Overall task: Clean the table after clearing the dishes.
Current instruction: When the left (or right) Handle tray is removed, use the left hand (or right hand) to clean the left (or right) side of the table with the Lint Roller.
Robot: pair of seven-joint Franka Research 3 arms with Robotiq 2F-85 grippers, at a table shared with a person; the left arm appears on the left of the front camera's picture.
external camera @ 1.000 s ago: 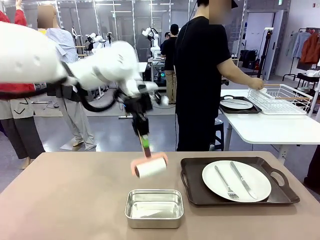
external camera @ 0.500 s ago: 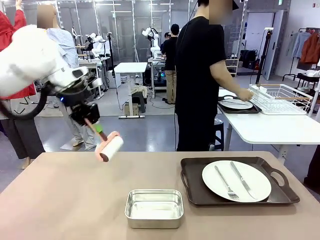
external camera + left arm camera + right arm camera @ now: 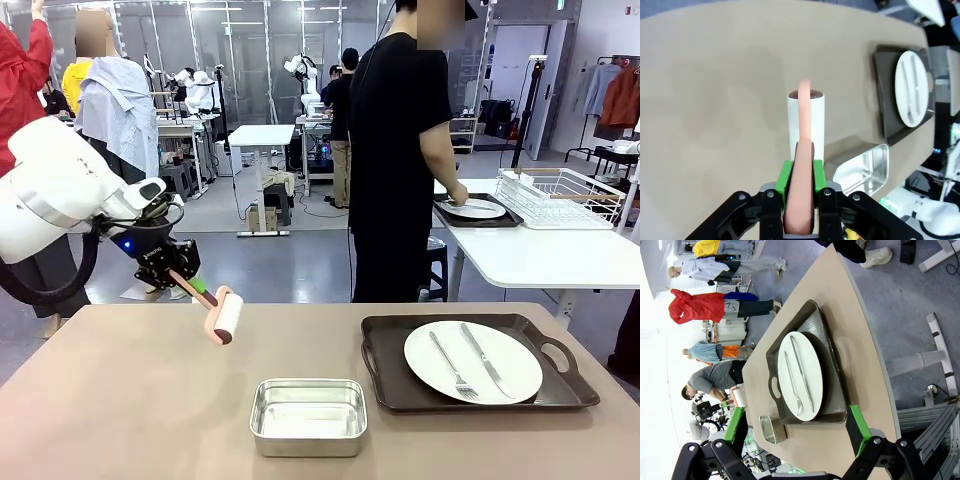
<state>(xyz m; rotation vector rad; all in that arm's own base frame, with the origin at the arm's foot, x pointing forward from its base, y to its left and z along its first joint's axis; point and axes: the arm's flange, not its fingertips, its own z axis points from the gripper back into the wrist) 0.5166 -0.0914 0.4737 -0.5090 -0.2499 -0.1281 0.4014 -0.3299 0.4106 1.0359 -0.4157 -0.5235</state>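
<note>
My left claw point(image 3: 184, 276) clamps the pink roller point(image 3: 224, 315) over the table's point(image 3: 120, 400) far edge; the tray point(image 3: 385, 385) with its plate point(image 3: 500, 395) lies well apart, rightward. My right claw point(image 3: 796, 426) gapes empty.

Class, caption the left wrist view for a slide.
Jaws of the left gripper clamp a pink-handled roller over the beige table.

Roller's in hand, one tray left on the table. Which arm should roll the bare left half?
Left. The left hand is shut on the roller by its handle, above the bare left part of the table. The right hand is open, holding nothing, facing the tray with the plate.
</note>
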